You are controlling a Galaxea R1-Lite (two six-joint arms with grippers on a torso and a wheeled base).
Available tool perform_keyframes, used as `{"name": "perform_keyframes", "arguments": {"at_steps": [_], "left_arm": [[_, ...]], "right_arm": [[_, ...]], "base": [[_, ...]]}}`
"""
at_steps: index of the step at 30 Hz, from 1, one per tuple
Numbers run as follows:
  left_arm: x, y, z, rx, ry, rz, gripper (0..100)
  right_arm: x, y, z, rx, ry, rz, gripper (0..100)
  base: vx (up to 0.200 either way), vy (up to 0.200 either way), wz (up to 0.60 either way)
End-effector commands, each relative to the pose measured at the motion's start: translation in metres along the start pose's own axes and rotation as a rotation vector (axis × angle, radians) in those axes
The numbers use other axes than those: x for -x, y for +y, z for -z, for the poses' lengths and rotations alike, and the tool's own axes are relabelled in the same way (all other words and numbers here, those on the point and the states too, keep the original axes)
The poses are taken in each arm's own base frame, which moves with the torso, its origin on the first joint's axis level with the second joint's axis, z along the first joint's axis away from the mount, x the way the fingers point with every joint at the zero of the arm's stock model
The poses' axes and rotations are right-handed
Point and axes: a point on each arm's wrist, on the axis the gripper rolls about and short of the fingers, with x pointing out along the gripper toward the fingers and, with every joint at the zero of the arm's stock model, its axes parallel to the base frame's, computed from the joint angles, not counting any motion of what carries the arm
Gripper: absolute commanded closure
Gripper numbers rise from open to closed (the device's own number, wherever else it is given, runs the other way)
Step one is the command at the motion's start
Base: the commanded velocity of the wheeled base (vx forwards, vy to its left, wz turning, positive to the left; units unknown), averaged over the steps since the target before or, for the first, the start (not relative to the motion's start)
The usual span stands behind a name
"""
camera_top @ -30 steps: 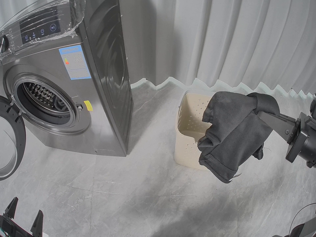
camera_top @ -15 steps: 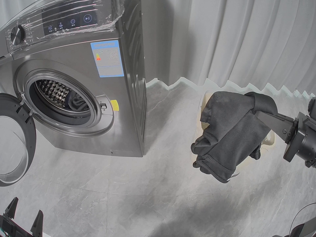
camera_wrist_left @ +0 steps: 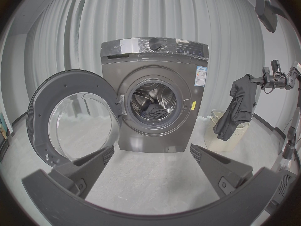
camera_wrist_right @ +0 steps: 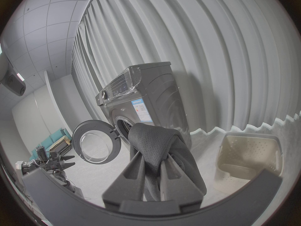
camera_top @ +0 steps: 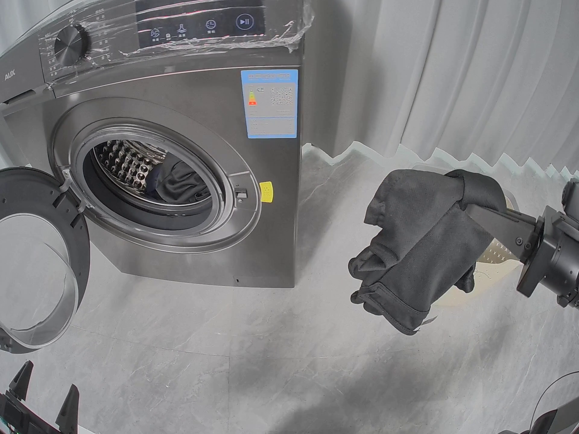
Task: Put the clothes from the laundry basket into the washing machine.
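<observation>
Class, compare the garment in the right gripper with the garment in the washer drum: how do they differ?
The held garment hangs draped from the right gripper, in the air outside the washing machine; the drum garment lies bunched inside the drum. The held garment is clamped; the drum garment lies free. Both are dark cloth.
</observation>
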Motion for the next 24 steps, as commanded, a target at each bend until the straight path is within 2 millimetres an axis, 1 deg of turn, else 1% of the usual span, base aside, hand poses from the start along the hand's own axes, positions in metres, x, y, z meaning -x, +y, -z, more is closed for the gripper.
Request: {"name": "perform_keyframes", "arguments": {"at_steps": [1,2,11,20,24], "left_arm": [[-0.0002,0.0,0.0047,0.0,0.003,-0.001,0],[-0.0002,0.0,0.0047,0.0,0.003,-0.001,0],[-0.0002,0.0,0.0047,0.0,0.003,-0.001,0],[-0.0002,0.0,0.0047,0.0,0.003,-0.001,0],[-0.0002,0.0,0.0047,0.0,0.003,-0.001,0]], "right_arm": [[-0.0004,0.0001,0.0003,0.0,0.001,-0.001,100],[-0.0004,0.0001,0.0003,0.0,0.001,-0.001,100],[-0.0002,0.0,0.0011,-0.002,0.004,-0.002,100],[-0.0002,0.0,0.0016,-0.002,0.006,-0.004,100],[-0.0005,-0.0003,0.0018,-0.002,0.007,-0.002,100]], "base": [[0.0,0.2,0.0],[0.0,0.2,0.0],[0.0,0.0,0.0],[-0.2,0.0,0.0],[0.0,0.0,0.0]]}}
